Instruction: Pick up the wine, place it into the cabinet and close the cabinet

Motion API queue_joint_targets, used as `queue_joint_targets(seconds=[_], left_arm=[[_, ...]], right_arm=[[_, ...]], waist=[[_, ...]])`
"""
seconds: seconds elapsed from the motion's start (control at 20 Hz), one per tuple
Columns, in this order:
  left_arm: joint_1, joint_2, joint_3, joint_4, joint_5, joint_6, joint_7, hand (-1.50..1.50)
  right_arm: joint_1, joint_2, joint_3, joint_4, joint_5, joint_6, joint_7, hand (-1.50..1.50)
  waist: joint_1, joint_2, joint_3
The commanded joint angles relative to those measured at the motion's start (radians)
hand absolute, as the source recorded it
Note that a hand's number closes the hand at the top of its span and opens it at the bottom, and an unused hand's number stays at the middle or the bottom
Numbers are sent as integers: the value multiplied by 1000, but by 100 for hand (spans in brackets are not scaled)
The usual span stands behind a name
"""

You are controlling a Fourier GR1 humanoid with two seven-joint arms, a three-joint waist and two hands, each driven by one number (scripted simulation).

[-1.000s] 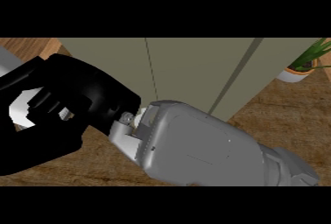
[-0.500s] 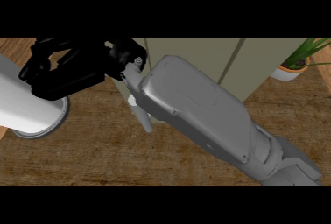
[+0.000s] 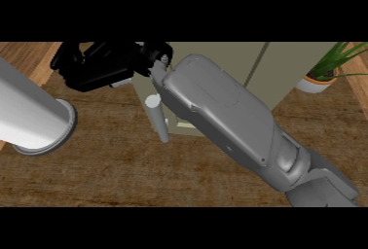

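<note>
So it's the wooden bench [image 3: 108, 180] filling most of the frame, brown grain running from the left edge across the whole bottom.

Biggest thing on top of that is my right forearm [image 3: 223, 112]. It's a grey shell coming in from the lower right corner and slanting up to the top centre, and it covers a good chunk of what's behind it.

Behind it, along the top centre to upper right, is the cabinet [image 3: 284, 65], with pale greenish panels and a vertical seam between them. I honestly can't tell whether it's open or closed from here.

Over at the left edge there's a fat pale cylinder [image 3: 25, 114] with a flared rim at its lower end. No idea what it is.

My right hand [image 3: 101, 68] is the black lump in the upper left, just off the cabinet's left side. It's too dark a mass for me to tell if it's spread or clamped on anything.

The wine: can't pick it out anywhere in this view.

There's a potted plant [image 3: 321, 75] in the upper right corner.

Smallest bit is a slim grey handle [image 3: 158, 121], standing near upright just left of my forearm.
</note>
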Motion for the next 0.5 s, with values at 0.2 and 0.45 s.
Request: queue_joint_targets(seconds=[0.2,0.45], left_arm=[[-23,-23,-45,-41,15,-1,18,-150],[-33,-37,-94,-75,18,15,39,-150]], right_arm=[[49,-152,-97,150,20,-16,-101,150],[62,-148,-81,165,5,-10,-127,150]], waist=[[-54,47,23],[-66,51,22]])
